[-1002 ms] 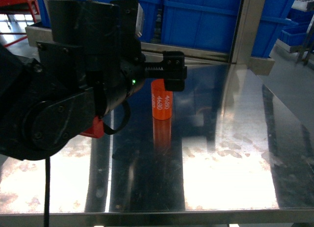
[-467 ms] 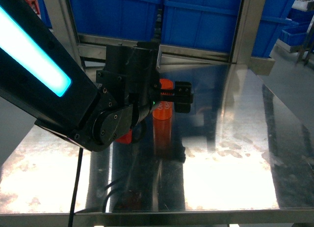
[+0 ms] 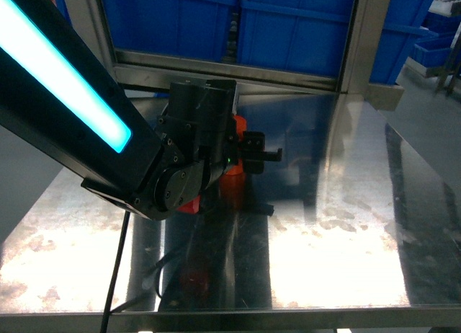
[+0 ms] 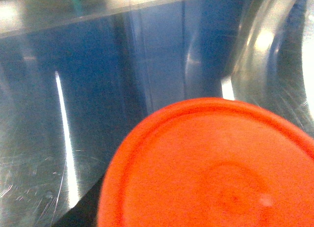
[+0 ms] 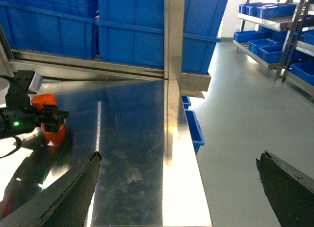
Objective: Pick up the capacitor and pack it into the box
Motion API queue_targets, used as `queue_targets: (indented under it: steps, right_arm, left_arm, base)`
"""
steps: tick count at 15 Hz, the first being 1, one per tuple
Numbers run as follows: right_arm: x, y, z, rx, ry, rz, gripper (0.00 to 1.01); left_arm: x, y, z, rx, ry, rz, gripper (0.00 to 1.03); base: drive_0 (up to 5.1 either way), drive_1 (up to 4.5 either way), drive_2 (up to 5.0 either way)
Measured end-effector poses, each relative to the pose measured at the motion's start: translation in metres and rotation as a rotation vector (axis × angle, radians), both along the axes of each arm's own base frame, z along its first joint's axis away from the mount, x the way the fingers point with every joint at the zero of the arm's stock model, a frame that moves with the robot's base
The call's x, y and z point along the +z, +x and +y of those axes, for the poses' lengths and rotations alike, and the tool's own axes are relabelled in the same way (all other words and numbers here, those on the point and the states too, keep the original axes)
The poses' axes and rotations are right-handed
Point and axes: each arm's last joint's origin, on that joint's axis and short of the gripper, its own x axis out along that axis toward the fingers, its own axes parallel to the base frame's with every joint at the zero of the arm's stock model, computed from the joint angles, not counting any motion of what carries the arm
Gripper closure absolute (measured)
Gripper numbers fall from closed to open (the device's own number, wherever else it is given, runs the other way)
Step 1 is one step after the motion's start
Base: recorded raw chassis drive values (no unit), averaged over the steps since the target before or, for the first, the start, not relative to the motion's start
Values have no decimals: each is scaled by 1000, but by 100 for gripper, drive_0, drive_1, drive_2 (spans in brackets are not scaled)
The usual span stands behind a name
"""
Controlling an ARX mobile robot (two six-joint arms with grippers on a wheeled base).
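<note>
In the head view, the left end effector (image 3: pixel 253 150) is at the small orange cylindrical capacitor (image 3: pixel 233 179), which stands upright on the shiny steel counter (image 3: pixel 338 239). One black finger (image 3: pixel 256 148) shows to the right of the cylinder's middle. The arm body hides the other finger, so I cannot tell how wide the opening is or whether the capacitor is already held. In my judgement the step in hand is the grasp. To do it well, the fingers should come down evenly on both sides of the cylinder and close on its middle, because a push from one side could tip it over. I count one capacitor. Two large blue plastic bins (image 3: pixel 288 27) stand behind the counter. The pink tub is not visible.

In the left wrist view, the round orange top of the capacitor (image 4: pixel 211 168) fills the lower right, very close under the camera. A bit of a dark finger appears beside it at the lower left.

In the right wrist view, the same single capacitor (image 5: pixel 48 120) stands far left, with the left end effector (image 5: pixel 53 115) around it. The two dark fingers (image 5: pixel 68 197) of the right end effector are spread wide and hold nothing.
</note>
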Motion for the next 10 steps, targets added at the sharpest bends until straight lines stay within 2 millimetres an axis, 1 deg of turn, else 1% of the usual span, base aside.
queue_targets:
  steps: [1, 3, 4, 5, 6, 7, 8, 10]
  right_arm:
    - [0, 0, 0, 0, 0, 0, 3]
    - [0, 0, 0, 0, 0, 0, 3]
    - [0, 0, 0, 0, 0, 0, 3]
    - [0, 0, 0, 0, 0, 0, 3]
    - [0, 0, 0, 0, 0, 0, 3]
    - [0, 0, 0, 0, 0, 0, 3]
    - [0, 0, 0, 0, 0, 0, 3]
    - [0, 0, 0, 0, 0, 0, 3]
  left_arm:
    - [3, -3, 1, 2, -11, -9, 59]
    - [12, -16, 8, 1, -28, -43, 59]
    - [24, -27, 15, -10, -46, -83, 59]
    - [49, -44, 27, -17, -74, -154, 59]
    - [77, -61, 44, -8, -107, -235, 59]
    - [102, -83, 67, 15, -130, -311, 59]
    - [115, -103, 87, 40, -132, -350, 59]
    - [127, -149, 126, 89, -121, -354, 59]
  base:
    - [0, 0, 0]
    - [0, 0, 0]
    - [0, 0, 0]
    - [0, 0, 0]
    - [0, 0, 0]
    - [0, 0, 0]
    - [0, 0, 0]
    - [0, 0, 0]
